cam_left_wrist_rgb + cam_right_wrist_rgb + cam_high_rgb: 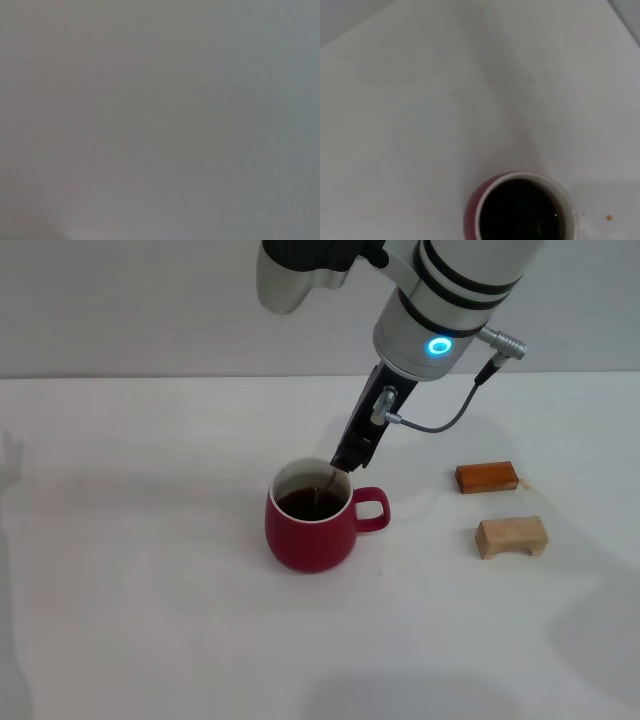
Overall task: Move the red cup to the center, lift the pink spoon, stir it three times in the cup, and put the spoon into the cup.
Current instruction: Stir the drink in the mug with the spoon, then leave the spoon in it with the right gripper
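Note:
The red cup (pixel 308 530) stands on the white table near the middle, its handle toward the blocks, with dark liquid inside. It also shows in the right wrist view (pixel 520 210). My right gripper (pixel 352 457) hangs just above the cup's far rim, shut on the pink spoon (pixel 326 485). Only the spoon's thin metal neck shows, slanting down into the liquid. Its pink handle is hidden in the fingers and its bowl is under the liquid. My left gripper is out of view; the left wrist view shows only a blank grey surface.
An orange-brown block (pixel 487 477) and a tan wooden block (pixel 511 537) lie to the right of the cup. The white table (pixel 140 570) stretches left and in front of the cup.

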`<action>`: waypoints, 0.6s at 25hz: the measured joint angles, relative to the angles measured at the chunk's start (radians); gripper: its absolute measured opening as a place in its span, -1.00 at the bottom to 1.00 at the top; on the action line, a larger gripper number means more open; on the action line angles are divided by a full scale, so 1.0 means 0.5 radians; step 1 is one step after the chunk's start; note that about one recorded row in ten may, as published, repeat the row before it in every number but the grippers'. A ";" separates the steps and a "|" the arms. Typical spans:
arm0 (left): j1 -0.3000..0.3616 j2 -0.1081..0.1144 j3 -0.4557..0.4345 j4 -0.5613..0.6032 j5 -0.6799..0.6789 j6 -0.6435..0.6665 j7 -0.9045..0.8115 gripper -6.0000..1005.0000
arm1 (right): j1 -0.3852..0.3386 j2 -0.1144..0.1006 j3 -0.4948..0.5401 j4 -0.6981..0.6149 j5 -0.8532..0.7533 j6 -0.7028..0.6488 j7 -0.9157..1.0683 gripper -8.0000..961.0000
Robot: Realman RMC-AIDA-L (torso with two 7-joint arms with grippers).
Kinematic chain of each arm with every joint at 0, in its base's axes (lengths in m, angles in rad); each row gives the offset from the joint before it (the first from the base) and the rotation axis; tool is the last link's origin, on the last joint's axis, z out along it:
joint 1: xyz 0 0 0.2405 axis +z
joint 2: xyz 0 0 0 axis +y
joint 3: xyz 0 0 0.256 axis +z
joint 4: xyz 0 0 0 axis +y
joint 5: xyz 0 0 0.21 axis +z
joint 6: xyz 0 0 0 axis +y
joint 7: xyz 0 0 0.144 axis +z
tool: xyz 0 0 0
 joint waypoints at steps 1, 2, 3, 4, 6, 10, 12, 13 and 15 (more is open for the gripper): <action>0.000 0.000 0.000 0.000 0.000 0.000 0.000 0.69 | 0.000 0.000 0.000 0.000 0.000 0.000 0.000 -0.59; 0.000 0.000 0.000 0.000 0.000 0.000 -0.001 0.69 | 0.009 0.005 0.003 0.008 0.010 0.033 -0.012 -0.59; 0.000 0.000 0.000 0.000 0.000 0.000 -0.001 0.69 | 0.015 0.009 0.001 0.009 0.029 0.046 -0.017 -0.59; 0.000 0.000 0.000 0.000 0.000 0.000 -0.001 0.69 | 0.020 0.012 -0.002 0.010 0.048 0.055 -0.020 -0.59; 0.000 0.000 0.000 0.001 0.000 0.000 -0.001 0.69 | 0.023 0.012 -0.006 0.010 0.072 0.059 -0.020 -0.59; -0.002 0.002 0.000 0.002 0.000 0.000 -0.001 0.69 | 0.037 0.014 -0.011 0.011 0.126 0.024 -0.024 -0.58; -0.003 0.002 0.000 0.002 0.000 0.000 -0.001 0.69 | 0.047 0.015 -0.009 0.003 0.134 -0.058 -0.024 -0.58; -0.003 0.003 0.000 0.002 0.000 0.000 -0.001 0.69 | 0.047 0.015 -0.009 0.003 0.134 -0.058 -0.024 -0.58; -0.003 0.003 0.000 0.002 0.000 0.000 -0.001 0.69 | 0.053 0.015 -0.013 -0.006 0.105 -0.106 -0.017 -0.58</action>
